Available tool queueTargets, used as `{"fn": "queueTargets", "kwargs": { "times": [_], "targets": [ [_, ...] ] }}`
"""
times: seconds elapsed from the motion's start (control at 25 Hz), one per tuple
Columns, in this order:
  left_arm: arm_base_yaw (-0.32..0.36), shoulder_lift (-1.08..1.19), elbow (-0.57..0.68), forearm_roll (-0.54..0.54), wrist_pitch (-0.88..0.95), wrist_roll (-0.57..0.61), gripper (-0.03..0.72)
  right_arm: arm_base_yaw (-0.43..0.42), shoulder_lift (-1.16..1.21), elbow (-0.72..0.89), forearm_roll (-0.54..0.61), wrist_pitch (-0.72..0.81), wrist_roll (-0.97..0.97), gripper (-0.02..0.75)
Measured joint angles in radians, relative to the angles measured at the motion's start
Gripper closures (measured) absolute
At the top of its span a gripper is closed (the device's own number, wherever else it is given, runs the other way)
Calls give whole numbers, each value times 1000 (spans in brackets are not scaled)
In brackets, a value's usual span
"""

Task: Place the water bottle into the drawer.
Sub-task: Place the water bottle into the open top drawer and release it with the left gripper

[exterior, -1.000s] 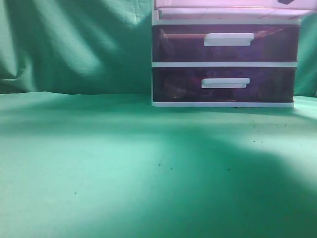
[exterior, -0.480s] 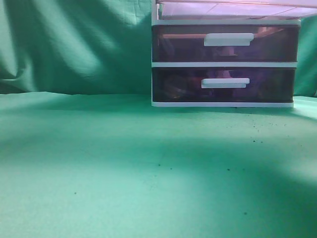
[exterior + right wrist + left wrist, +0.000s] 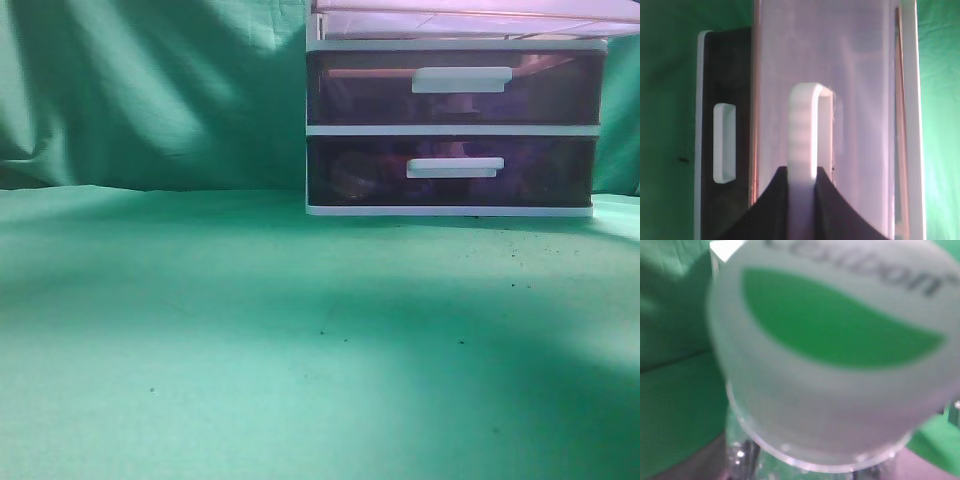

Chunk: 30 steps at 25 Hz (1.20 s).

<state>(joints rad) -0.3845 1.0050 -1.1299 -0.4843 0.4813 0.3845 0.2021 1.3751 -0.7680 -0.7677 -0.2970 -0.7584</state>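
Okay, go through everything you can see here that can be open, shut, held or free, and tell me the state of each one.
top drawer: pulled open, nothing visible inside.
top drawer handle: gripped by the right gripper.
middle drawer: shut.
bottom drawer: shut.
water bottle: close against the left wrist camera, cap on; grip itself not visible.
left gripper: fingers only partly in view, cannot tell.

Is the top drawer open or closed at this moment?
Open. In the right wrist view the top drawer is pulled out past the cabinet frame, and the right gripper grips its white handle.
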Motion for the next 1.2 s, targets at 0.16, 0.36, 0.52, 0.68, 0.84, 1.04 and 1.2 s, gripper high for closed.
{"fn": "queueTargets", "kwargs": {
  "times": [0.16, 0.36, 0.52, 0.68, 0.84, 1.04, 1.2],
  "targets": [
    [0, 48, -66, -28, -12, 4, 386, 37, -2, 10, 0, 35, 4, 651],
    [-54, 182, -186, -101, -3, 128, 386, 42, -2, 10, 0, 53, 6, 651],
    [-119, 338, -362, -113, 45, 224, 386, 42, -2, 10, -2, 55, 6, 651],
    [-149, 519, -575, -107, 100, 295, 386, 42, -2, 10, -4, 55, 6, 651],
    [-176, 684, -761, -77, 188, 507, 386, 42, -4, 10, -7, 57, 6, 651],
    [-190, 836, -857, 1, 230, 585, 386, 42, -4, 10, -9, 57, 9, 651],
    [-204, 895, -871, 132, 203, 633, 386, 42, -4, 10, -11, 57, 10, 651]
  ]
}}
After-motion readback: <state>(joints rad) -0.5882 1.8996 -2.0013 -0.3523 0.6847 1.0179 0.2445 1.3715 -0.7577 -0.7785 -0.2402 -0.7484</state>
